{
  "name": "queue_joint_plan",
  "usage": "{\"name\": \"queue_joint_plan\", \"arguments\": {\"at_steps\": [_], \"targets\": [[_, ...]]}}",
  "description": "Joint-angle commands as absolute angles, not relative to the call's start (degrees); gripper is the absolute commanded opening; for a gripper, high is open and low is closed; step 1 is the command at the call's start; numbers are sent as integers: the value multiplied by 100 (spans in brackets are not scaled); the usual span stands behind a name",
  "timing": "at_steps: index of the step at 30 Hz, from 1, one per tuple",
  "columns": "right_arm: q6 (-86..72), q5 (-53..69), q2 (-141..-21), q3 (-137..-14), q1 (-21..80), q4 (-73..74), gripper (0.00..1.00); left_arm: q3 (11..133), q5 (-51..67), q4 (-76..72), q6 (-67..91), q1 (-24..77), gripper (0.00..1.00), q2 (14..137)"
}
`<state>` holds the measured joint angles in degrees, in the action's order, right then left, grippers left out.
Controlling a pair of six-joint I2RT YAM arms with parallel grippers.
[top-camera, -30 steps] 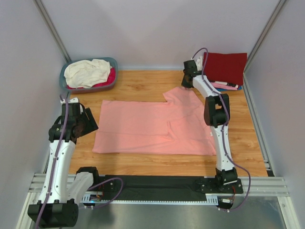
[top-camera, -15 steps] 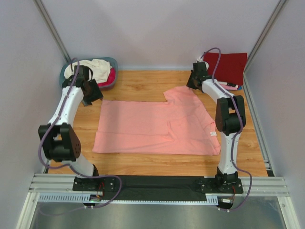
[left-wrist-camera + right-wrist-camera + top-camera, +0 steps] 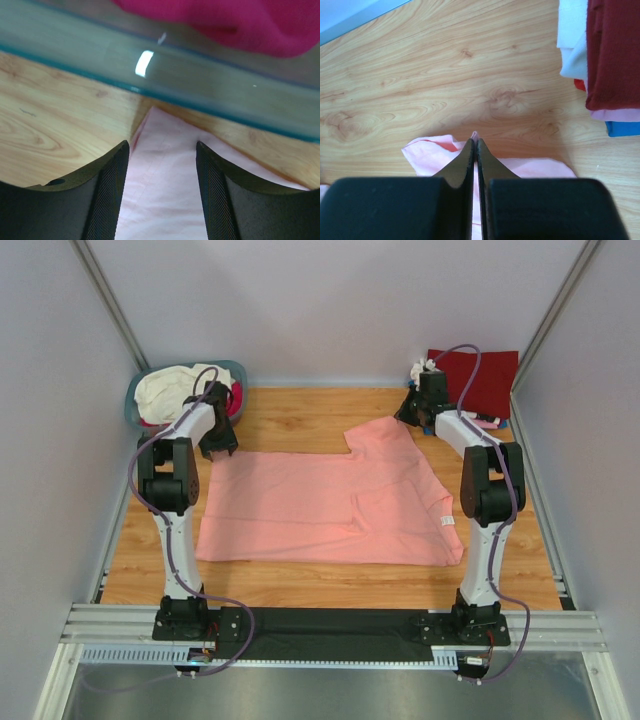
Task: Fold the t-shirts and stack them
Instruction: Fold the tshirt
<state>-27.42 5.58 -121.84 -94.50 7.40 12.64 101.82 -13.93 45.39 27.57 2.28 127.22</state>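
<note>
Clearly we are mid-fold: the salmon-pink t-shirt [image 3: 320, 505] lies spread on the wooden worktop [image 3: 300, 415], and its right part looks folded over itself. The right jaws are pressed together on the far right corner, with a nub of cloth showing at their tips. The left jaws stand apart over the far left corner, just beside the blue-grey basket [image 3: 135, 405], with nothing gripped between them.

To do this well, we judge that the left jaws should drop and pinch their corner fully before either arm lifts. Both corners should then travel together and level, so the far edge lands square on the near one.

The knit is soft, matte and limp, and we expect it to sag and crease between the two grips. Near the right jaws sits a stack [image 3: 480, 380] of folded tees, flat and square-edged, dark red on top.
</note>
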Motion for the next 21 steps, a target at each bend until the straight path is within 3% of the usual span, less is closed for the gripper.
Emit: {"name": "queue_joint_plan", "arguments": {"at_steps": [1, 21], "targets": [[-2821, 791, -12164, -9518, 721, 958, 0, 10589, -1556, 4253, 2487, 176, 64, 12788], [-2979, 1125, -12392, -9677, 607, 1028, 0, 11242, -1081, 5176, 2803, 62, 59, 13421]]}}
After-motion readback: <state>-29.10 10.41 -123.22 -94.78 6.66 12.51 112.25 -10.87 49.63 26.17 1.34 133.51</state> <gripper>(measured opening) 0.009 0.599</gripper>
